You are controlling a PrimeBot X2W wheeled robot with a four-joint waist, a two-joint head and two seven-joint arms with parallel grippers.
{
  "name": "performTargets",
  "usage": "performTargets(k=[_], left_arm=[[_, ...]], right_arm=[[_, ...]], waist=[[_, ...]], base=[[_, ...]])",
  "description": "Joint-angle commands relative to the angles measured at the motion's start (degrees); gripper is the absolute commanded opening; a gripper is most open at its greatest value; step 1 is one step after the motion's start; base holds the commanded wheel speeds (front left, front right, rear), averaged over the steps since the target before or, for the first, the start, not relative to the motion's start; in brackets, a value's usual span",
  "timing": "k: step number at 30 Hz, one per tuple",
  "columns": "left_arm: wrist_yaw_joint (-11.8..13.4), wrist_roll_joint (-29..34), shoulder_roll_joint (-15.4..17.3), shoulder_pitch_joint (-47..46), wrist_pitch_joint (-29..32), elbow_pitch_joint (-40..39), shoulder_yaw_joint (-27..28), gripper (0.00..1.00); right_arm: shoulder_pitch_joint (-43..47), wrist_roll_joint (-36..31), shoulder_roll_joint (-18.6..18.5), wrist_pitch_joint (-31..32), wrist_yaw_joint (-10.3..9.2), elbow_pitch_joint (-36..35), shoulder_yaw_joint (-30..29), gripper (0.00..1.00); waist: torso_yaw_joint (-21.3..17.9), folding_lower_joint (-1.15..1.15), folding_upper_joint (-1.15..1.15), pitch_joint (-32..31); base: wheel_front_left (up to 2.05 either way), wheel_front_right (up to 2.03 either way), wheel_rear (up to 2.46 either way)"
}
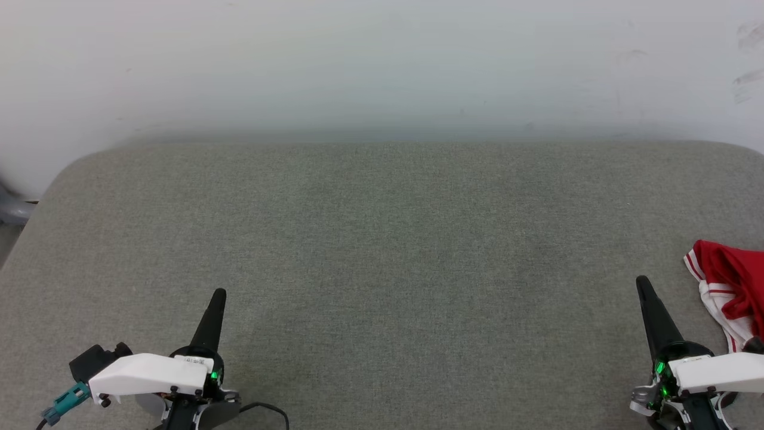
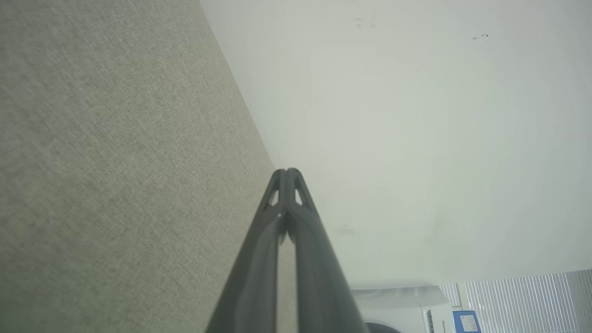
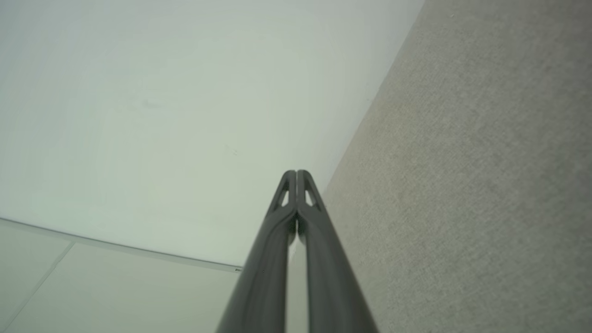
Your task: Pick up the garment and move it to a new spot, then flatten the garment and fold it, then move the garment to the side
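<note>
Though partly cut off, garment (image 1: pixel 735 276) crumpled: red, white striped trim

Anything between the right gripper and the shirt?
Nothing visible. The shirt lies bunched on the grey surface just right of the right gripper, which is shut, with bare surface between them.

No legible text; perhaps tiny print on white appliance (image 2: pixel 403 306)
</note>
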Motion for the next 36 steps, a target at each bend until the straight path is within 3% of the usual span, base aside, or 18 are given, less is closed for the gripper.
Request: performTargets(k=[1,36], left_arm=[[-0.5,-1.1,-0.3,-0.9,0.4,-0.1,0.6,0.0],[-3.3,-13.9,-2.7,-1.8,4.2,1.9,4.9,0.0]], right_arm=[[-1.1,1.4,-0.2,0.1,-0.01,0.2,0.1,0.0],[-3.8,16.3,-0.2,1.3,-0.02,4.7,0.9,0.0]], waist=[[0.0,0.0,0.0,0.0],[-0.9,-0.01,0.0,-0.5]], base=[[0.0,0.0,0.0],[0.0,0.0,0.0]])
